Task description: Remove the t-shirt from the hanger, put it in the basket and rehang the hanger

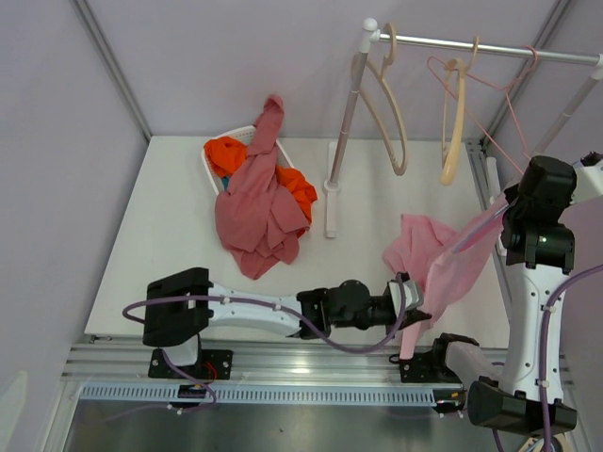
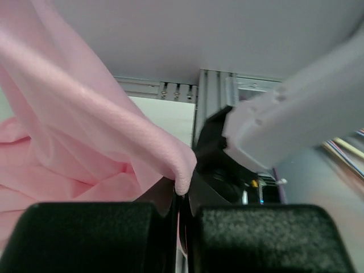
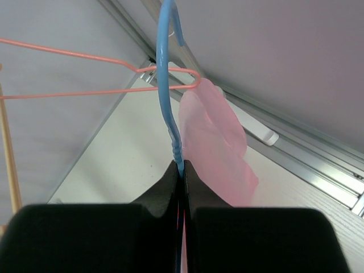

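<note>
Cloth of soft pink knit, the t-shirt, is seen from above stretched in a slack, creased sheet over the right side of the white table. Its lower edge is pinched by the left gripper, which is reached low across the table's near edge. Its upper end is carried on the thin blue hanger, which is held up by the right gripper on its raised arm. A white slatted basket is shown at the back, heaped with an orange garment and a crumpled red garment that spills onto the table. Two curved wooden hangers and a pink wire hanger are hung on the metal rail.

From the left wrist, a rounded fold of the t-shirt is shown nipped between the grainy black fingers. The left gripper is closed tight on the cloth, with smooth pink folds draped off to the left. The right arm's glossy white link is seen behind.

From the right wrist, the hanger is shown as a curved hook over a twisted wire neck. That neck is clamped between the black fingers of the right gripper, which are pressed together on it. The t-shirt is seen hanging beyond in a soft, rounded bunch above the table.
</note>
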`<action>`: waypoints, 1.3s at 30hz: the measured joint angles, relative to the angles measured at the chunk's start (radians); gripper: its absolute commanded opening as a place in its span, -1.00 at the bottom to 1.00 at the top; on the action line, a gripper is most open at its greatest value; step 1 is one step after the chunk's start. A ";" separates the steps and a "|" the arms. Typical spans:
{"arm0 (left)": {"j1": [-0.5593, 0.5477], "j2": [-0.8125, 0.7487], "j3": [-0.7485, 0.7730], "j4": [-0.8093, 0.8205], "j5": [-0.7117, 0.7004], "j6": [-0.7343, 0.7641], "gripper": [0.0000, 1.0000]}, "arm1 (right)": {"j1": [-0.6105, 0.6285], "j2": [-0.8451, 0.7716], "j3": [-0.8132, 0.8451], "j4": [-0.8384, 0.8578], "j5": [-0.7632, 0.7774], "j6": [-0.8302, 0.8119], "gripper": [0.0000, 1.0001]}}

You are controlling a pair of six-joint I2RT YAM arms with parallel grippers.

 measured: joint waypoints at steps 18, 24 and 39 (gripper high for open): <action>0.273 0.116 0.178 -0.132 0.206 -0.240 -0.99 | -0.026 -0.012 0.108 -0.021 -0.165 -0.017 -1.00; 0.250 0.171 0.119 -0.085 0.229 -0.311 -0.99 | -0.035 -0.010 0.128 -0.019 -0.217 0.009 -1.00; 0.296 0.146 0.212 -0.223 0.166 -0.310 -0.99 | -0.026 -0.026 0.135 -0.103 -0.505 0.009 -1.00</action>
